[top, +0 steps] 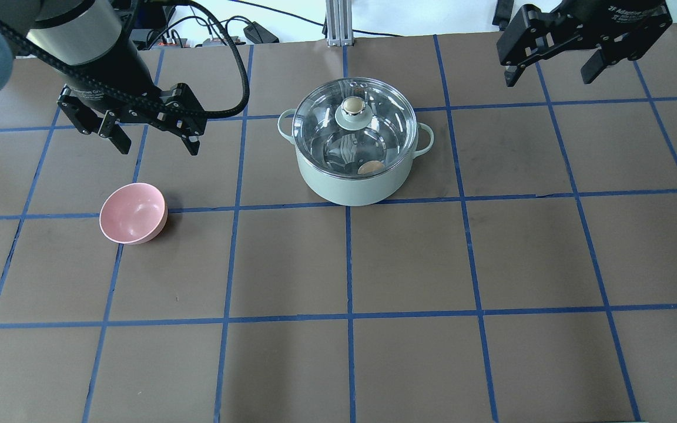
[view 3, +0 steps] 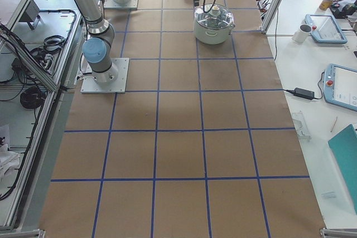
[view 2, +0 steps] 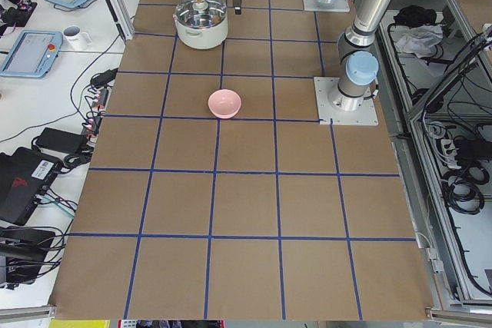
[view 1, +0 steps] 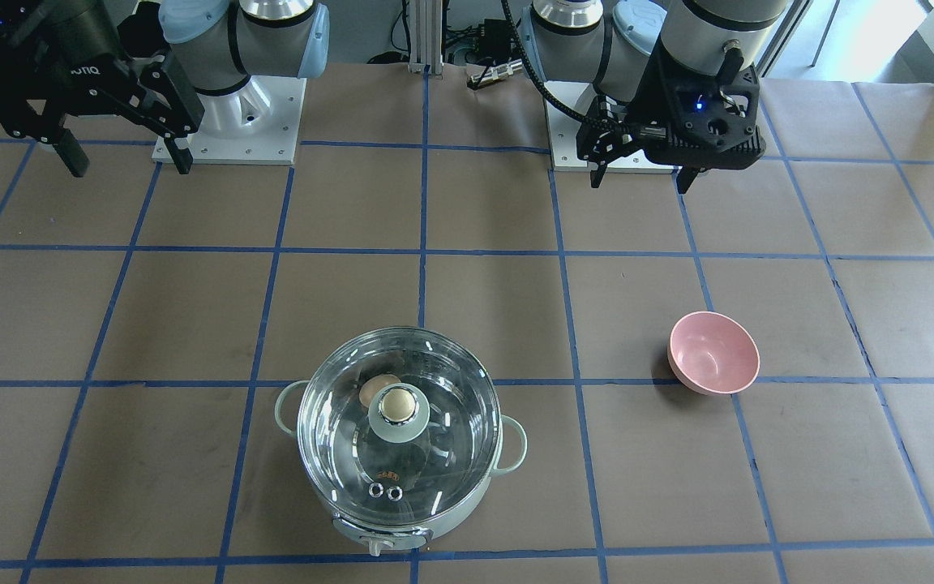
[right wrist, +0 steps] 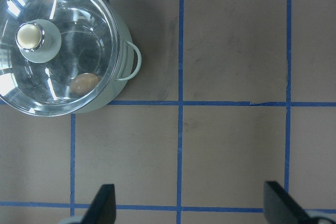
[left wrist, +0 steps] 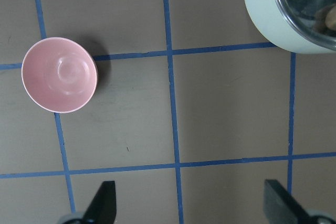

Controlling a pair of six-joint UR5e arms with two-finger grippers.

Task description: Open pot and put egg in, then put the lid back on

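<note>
The mint-green pot [top: 350,185] stands on the table with the clear glass lid [top: 388,126] on it, its beige knob on top. It also shows in the front view [view 1: 507,454] and the right wrist view [right wrist: 123,59]. The tan egg [top: 370,167] lies inside the pot under the lid, also seen in the right wrist view [right wrist: 84,83] and the front view [view 1: 374,388]. My left gripper [top: 153,136] is open and empty, raised to the left of the pot. My right gripper [top: 550,69] is open and empty, raised to the pot's right.
A small pink bowl [top: 133,212] sits empty on the table below my left gripper, also in the left wrist view [left wrist: 59,74]. Brown paper with blue tape grid lines covers the table. Cables and the arm bases lie along the robot's side.
</note>
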